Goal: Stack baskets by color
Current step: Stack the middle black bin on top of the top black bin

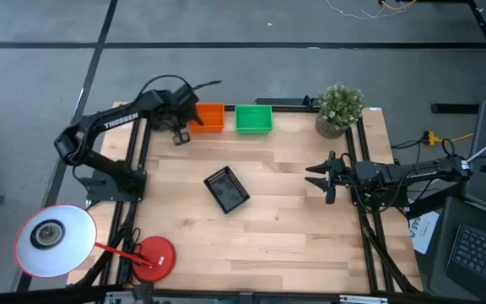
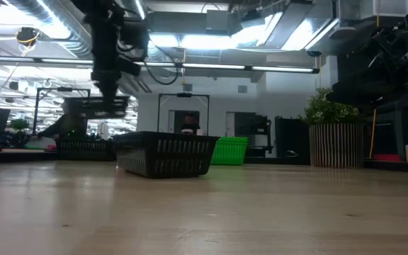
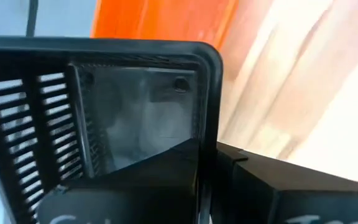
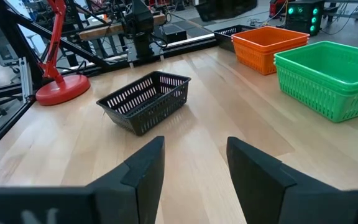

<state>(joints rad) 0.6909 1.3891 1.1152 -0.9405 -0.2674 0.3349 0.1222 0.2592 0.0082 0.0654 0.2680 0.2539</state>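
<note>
Left arm reaches toward the table's far edge, left gripper [image 1: 180, 127] clenched on a black basket [image 3: 104, 124], lifted just beside the orange stack [image 1: 208, 117]. Green stack [image 1: 253, 119] next to it. Second black basket [image 1: 227, 188] mid-table. Right gripper [image 1: 317, 176] parked at the right side, fingers spread, holding nothing.
</note>
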